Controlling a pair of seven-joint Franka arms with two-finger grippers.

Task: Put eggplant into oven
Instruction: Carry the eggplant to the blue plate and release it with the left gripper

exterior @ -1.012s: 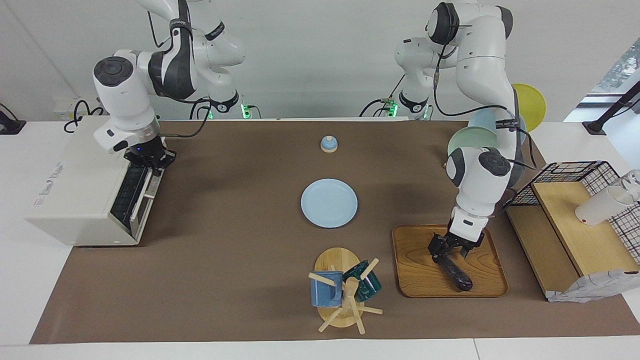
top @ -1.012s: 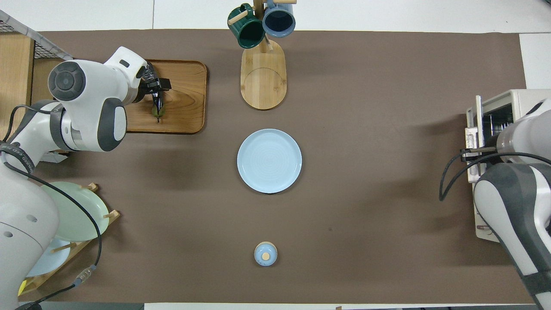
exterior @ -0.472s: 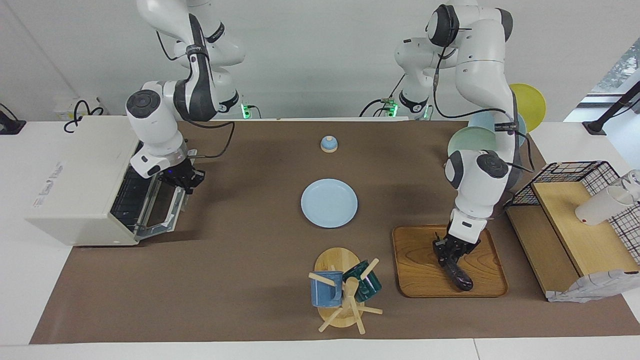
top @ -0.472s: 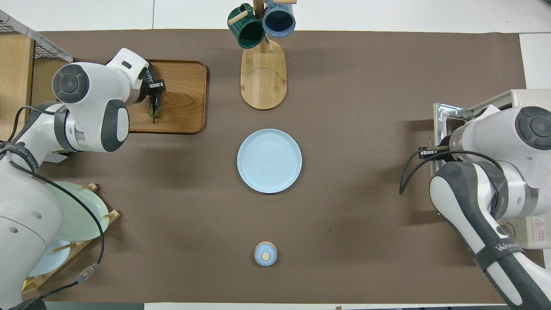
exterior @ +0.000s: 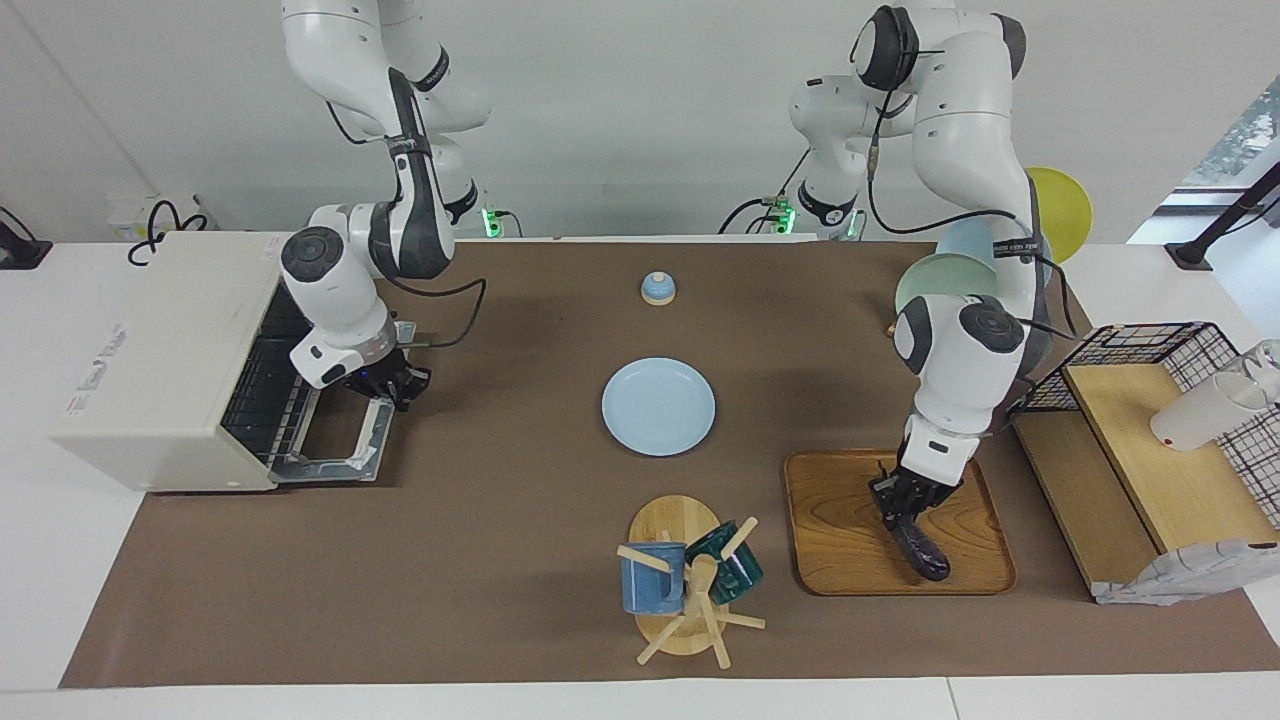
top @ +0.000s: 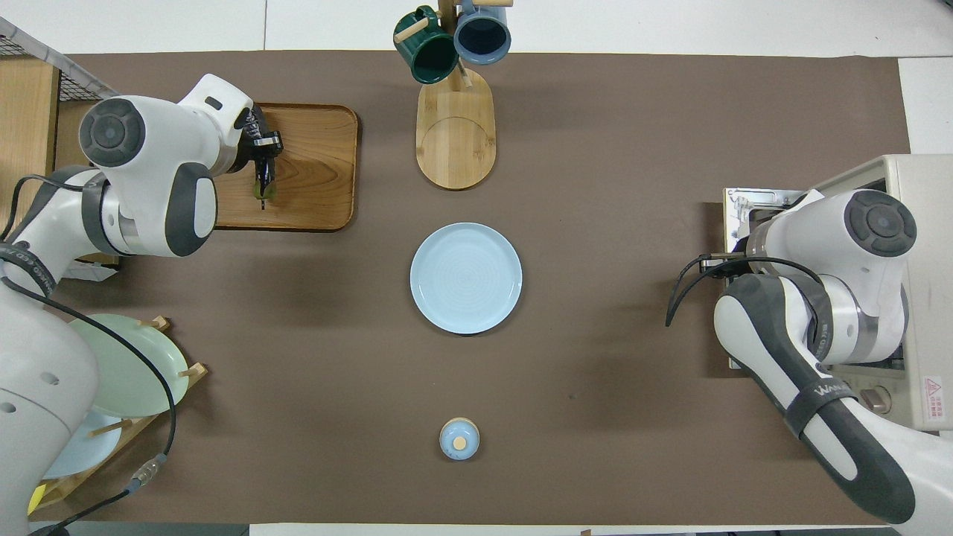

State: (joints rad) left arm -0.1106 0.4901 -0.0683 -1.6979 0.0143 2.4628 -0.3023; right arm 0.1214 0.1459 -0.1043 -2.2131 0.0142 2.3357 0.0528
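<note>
Eggplant: the dark glossy eggplant lies on the wooden tray at the left arm's end of the table, its stem end toward the robots.
Left gripper: the left gripper is down on the tray, its fingers closed tight around the eggplant's upper end; in the overhead view it sits over the middle of the tray, with the eggplant showing just under it.
Oven: the cream-white oven stands at the right arm's end of the table, its door folded down flat onto the brown mat, the wire rack showing inside.
Right gripper: the right gripper is at the top edge of the lowered door, fingertips together; I cannot tell from here whether it grips the handle bar. In the overhead view the arm's wrist covers it.
Plate: 1 pale blue plate rests at the middle of the mat, well apart from both grippers.
Mug stand: a wooden stand holds 2 mugs, 1 blue and 1 dark green, beside the tray, farther from the robots than the plate.
Small lid: a small blue knobbed piece sits nearer to the robots than the plate.
Dish rack: green, blue and yellow plates stand on edge by the left arm's base.
</note>
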